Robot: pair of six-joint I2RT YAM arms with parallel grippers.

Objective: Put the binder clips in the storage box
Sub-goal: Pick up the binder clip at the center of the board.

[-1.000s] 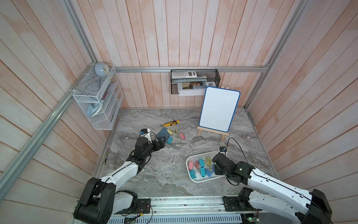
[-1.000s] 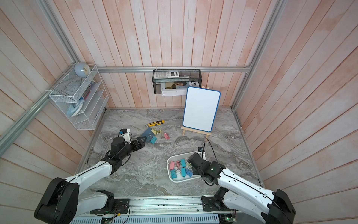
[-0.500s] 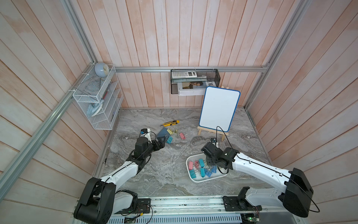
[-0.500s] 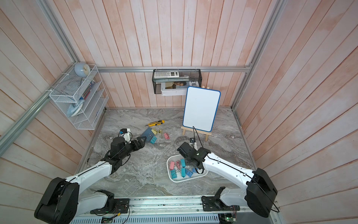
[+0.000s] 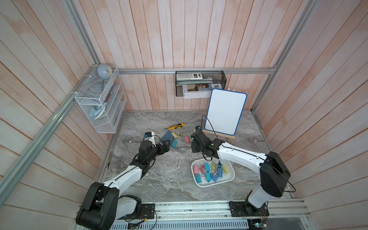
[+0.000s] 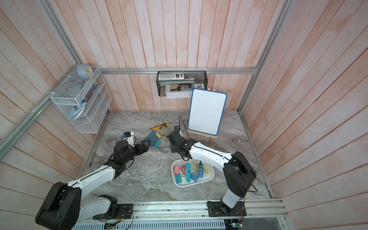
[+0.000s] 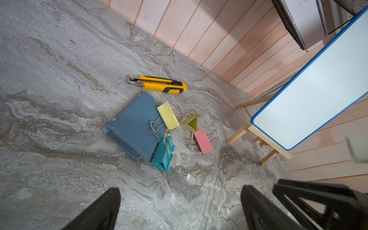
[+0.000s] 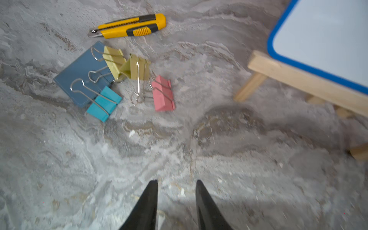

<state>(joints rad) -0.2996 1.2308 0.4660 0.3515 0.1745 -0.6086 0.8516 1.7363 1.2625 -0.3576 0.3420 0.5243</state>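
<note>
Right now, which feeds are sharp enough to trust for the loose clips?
Left wrist view: sharp, the pink clip and teal clip are crisp, with soft shadows only. Right wrist view: the whole frame is motion-smeared, though outlines are still readable. Both top views: even light, no glare on the whiteboard, but those clips look tiny.

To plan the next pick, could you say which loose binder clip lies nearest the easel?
The pink clip; the pale yellow clip, the darker yellow clip and the teal clip lie farther off, by the blue pad.
</note>
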